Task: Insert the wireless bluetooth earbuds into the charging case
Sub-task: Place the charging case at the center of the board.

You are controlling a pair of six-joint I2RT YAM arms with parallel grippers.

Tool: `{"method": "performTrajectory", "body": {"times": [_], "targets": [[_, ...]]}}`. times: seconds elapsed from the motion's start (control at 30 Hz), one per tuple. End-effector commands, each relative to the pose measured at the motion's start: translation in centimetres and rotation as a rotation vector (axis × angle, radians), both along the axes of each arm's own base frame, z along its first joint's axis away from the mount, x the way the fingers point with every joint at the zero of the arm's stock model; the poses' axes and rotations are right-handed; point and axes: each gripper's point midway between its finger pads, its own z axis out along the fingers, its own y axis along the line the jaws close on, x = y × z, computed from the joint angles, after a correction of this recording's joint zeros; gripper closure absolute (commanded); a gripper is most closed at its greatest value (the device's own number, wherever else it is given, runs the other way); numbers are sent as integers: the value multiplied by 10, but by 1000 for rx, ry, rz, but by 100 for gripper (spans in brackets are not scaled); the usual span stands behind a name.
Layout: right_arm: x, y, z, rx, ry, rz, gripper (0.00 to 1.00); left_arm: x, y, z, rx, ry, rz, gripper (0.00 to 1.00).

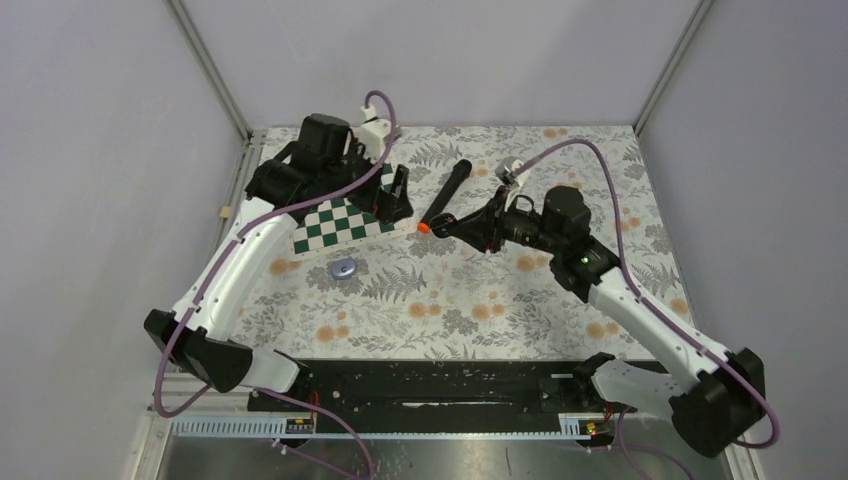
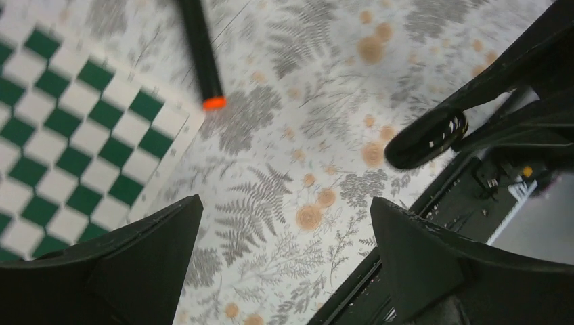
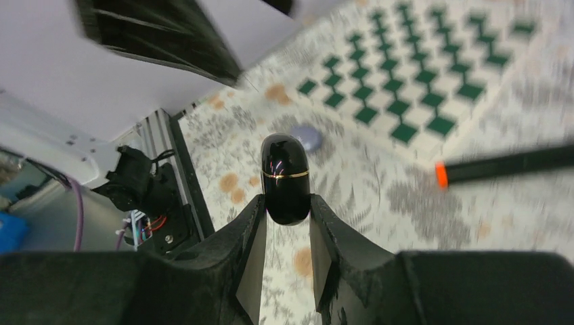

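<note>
Right gripper [image 3: 287, 203] is clamped on the glossy black charging case [image 3: 285, 177] at mid-bench, near the orange tip of the black microphone [image 1: 446, 193]. Left gripper [image 2: 284, 206] hangs wide open over the checkered mat [image 1: 338, 226] toward the far-left corner. A small purple object [image 1: 344, 267] lies just beside the mat's near edge.

A black microphone [image 1: 446, 192] lies diagonally on the floral cloth [image 1: 450, 300] near the middle of the far edge. Its orange end [image 1: 423, 228] points toward the near-left corner. Just left of that end, a green-and-white checkered sheet [image 1: 340, 225] lies flat in the far-left part of the tabletop, partly hidden. A small tan block [image 1: 225, 212] sits just off the left edge.
</note>
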Motion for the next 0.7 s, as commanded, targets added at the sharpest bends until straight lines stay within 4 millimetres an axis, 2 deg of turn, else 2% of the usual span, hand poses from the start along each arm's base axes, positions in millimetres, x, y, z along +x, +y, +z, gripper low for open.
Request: {"method": "performTrajectory", "body": {"times": [0.0, 0.07, 0.2, 0.37, 0.5, 0.57, 0.67], "targets": [[23, -12, -74, -39, 503, -121, 100, 28, 44, 8, -127, 5, 315, 1], [22, -10, -108, -48, 669, -133, 100, 36, 60, -7, -125, 47, 377, 2], [33, -9, -159, -99, 819, -206, 100, 37, 79, -38, -124, 138, 428, 3], [40, -9, -209, -180, 955, -268, 100, 30, 90, -64, -123, 192, 461, 5], [43, -16, -238, -255, 995, -323, 98, 28, 94, -81, -119, 203, 487, 5], [46, -19, -246, -294, 988, -336, 89, 29, 95, -86, -122, 213, 501, 5], [45, -26, -253, -352, 992, -361, 67, 31, 95, -91, -133, 230, 518, 5]]}}
